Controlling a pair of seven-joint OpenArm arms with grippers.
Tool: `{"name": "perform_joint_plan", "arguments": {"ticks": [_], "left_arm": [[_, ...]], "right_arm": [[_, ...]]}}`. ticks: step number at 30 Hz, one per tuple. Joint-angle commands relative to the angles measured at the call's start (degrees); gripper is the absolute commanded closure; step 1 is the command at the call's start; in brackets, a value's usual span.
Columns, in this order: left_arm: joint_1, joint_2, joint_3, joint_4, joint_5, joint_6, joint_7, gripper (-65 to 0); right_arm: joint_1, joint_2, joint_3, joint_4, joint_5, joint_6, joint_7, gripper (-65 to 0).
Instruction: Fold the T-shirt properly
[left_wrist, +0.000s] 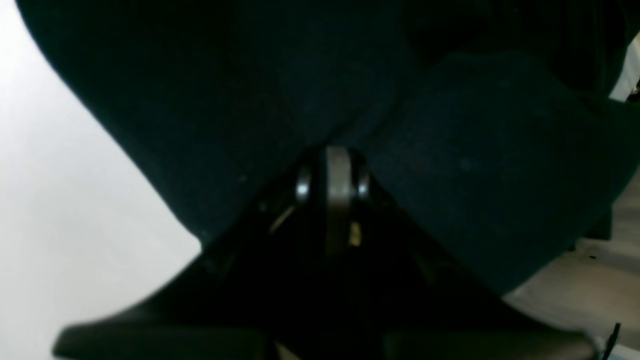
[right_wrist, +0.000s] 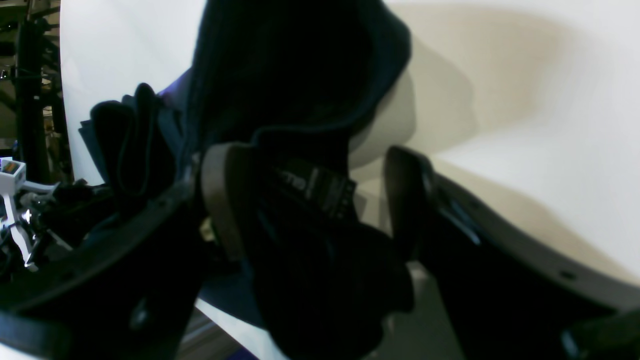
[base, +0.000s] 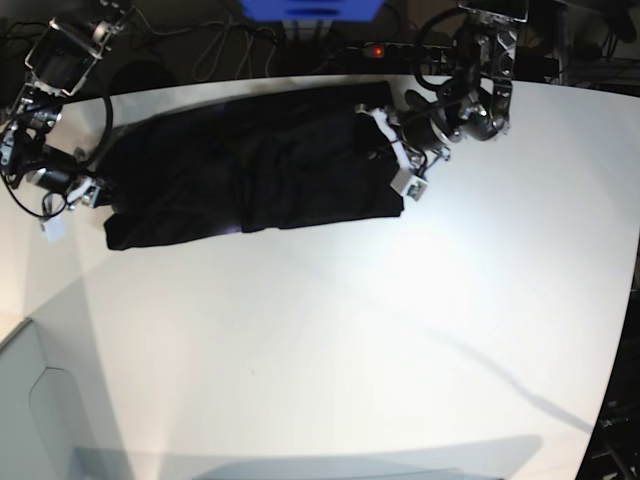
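The T-shirt (base: 250, 175) lies spread as a long black band along the far edge of the white tabletop (base: 350, 330). The left gripper (base: 392, 150) is clamped on the cloth at its one end. At the opposite end the right gripper (base: 100, 195) stands spread wide, with cloth bunched between its fingers (right_wrist: 225, 195).

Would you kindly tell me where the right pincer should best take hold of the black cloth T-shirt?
Probably the end edge of the large black cloth T-shirt nearest the right pincer, approached from that side. The shirt lies in a long band across the white table, and bunched cloth already sits between the open jaws.
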Motion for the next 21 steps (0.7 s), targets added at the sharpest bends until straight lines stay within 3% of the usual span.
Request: {"name": "perform_joint_plan", "arguments": {"ticks": [1,8,14,21], "left_arm": [[0.2,-0.3,-0.1,-0.2,3.0,1.3,1.8,-4.3],[0.2,-0.5,-0.2,-0.2,3.0,1.3,1.8,-4.3],[0.1,-0.4,-0.2,-0.2,3.0,1.3,1.8,-4.3],[0.1,-0.3,-0.2,-0.2,3.0,1.3,1.8,-4.3]], "right_arm": [[0.9,1.1,0.3,0.7,1.1,0.4,0.2,-41.0],[1.1,1.9,0.4,0.8,1.3,0.4,0.2,-41.0],[0.5,4.4,-0.2,0.8,9.7,0.4,0.2,-41.0],[0.4,3.9,-0.3,0.6,9.8,0.4,0.2,-41.0]]}}
